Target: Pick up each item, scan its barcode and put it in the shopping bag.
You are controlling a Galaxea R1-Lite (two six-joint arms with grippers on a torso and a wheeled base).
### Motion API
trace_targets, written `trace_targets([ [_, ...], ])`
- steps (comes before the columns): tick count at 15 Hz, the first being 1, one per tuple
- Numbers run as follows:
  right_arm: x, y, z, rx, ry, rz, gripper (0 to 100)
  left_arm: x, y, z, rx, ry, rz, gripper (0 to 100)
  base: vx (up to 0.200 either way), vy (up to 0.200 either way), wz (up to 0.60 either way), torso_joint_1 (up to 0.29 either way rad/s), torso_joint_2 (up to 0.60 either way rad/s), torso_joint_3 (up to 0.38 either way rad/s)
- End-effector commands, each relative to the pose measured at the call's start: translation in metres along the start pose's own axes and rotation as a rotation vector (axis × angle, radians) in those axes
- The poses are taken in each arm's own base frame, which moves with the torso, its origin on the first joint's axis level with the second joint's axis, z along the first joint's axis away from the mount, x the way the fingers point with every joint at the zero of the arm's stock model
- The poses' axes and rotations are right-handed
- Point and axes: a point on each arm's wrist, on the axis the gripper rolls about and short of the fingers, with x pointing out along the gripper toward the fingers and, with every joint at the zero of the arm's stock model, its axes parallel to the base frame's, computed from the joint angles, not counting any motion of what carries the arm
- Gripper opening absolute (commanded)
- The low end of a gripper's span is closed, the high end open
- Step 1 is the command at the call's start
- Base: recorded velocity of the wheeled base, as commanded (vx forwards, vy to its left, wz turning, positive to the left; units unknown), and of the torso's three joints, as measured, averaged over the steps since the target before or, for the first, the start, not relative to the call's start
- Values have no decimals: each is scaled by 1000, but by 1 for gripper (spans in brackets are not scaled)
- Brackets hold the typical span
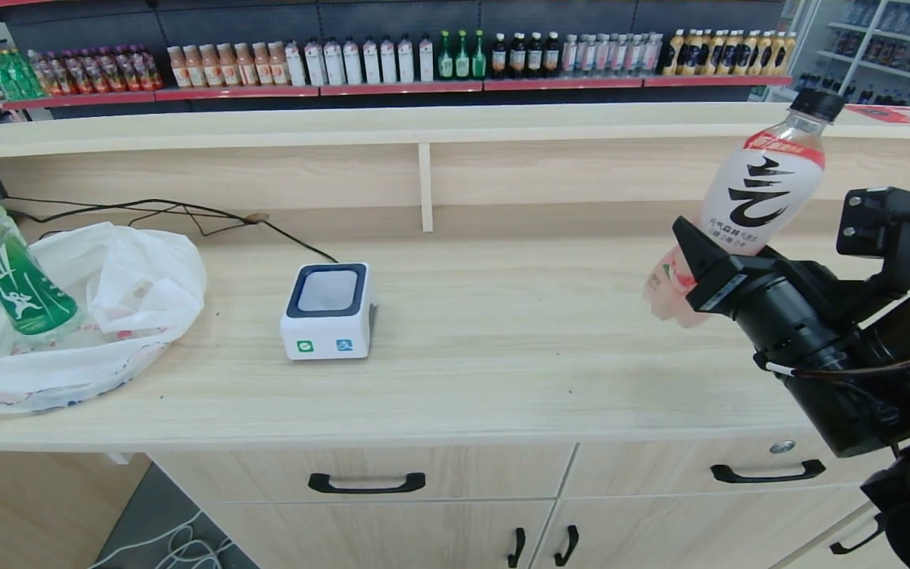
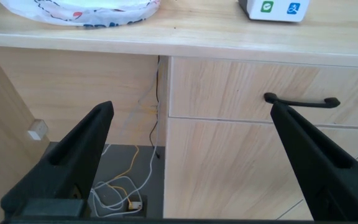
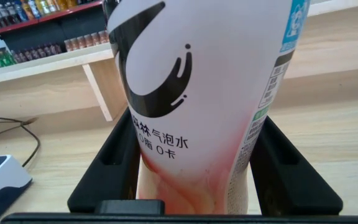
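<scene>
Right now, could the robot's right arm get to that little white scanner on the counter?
Probably yes. Only open counter lies between the right pincer and the scanner, so nothing seems to block it, though the pincer is shut on a pink bottle.

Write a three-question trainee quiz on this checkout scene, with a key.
1. True or false: the right gripper holds the pink bottle clear of the counter.
2. What sits in the shopping bag? A) a green-labelled bottle B) a can C) a carton
3. Fill in: the scanner lies to the robot's ____ of the pink bottle.
Key: 1 true; 2 A; 3 left.
</scene>
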Motion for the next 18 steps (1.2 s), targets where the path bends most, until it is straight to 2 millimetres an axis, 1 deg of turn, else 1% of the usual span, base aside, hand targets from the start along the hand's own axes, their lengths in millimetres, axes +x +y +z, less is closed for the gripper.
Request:
trace_targets([
  [1,0,0,-1,1,-2,1,0,0,0,0,1,-1,0,100,0,200,0,22,2,-2],
  [18,-2,1,1,-1,-5,6,0,0,0,0,1,-1,0,100,0,200,0,2,3,2],
])
